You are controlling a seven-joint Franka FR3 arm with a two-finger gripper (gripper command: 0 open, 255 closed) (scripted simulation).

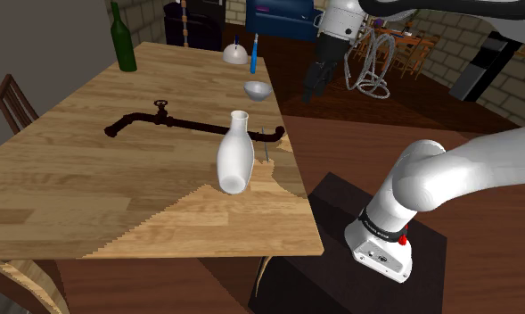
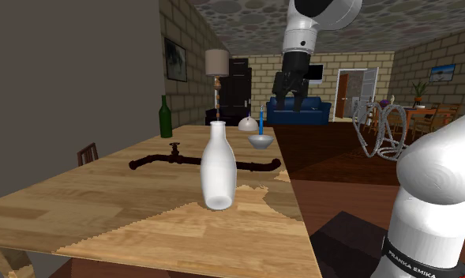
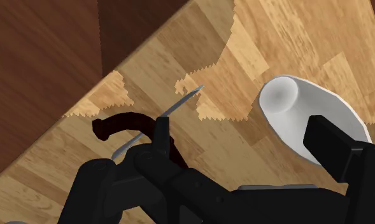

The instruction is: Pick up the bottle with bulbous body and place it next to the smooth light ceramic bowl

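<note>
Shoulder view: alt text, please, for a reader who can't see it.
A white bulbous bottle stands upright near the wooden table's edge, in front of a dark pipe. The black tool hangs open in the air, right of a small pale bowl.

wrist | white bottle (image 3: 310, 108) on wooden table (image 3: 275, 38); dark pipe (image 3: 114, 123) nearby | pincer (image 3: 240, 130) spread apart

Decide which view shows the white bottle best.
The second exterior view: the white bottle stands upright in full side profile. The shoulder view looks down on it; the wrist view catches its base and lower body from above.
</note>
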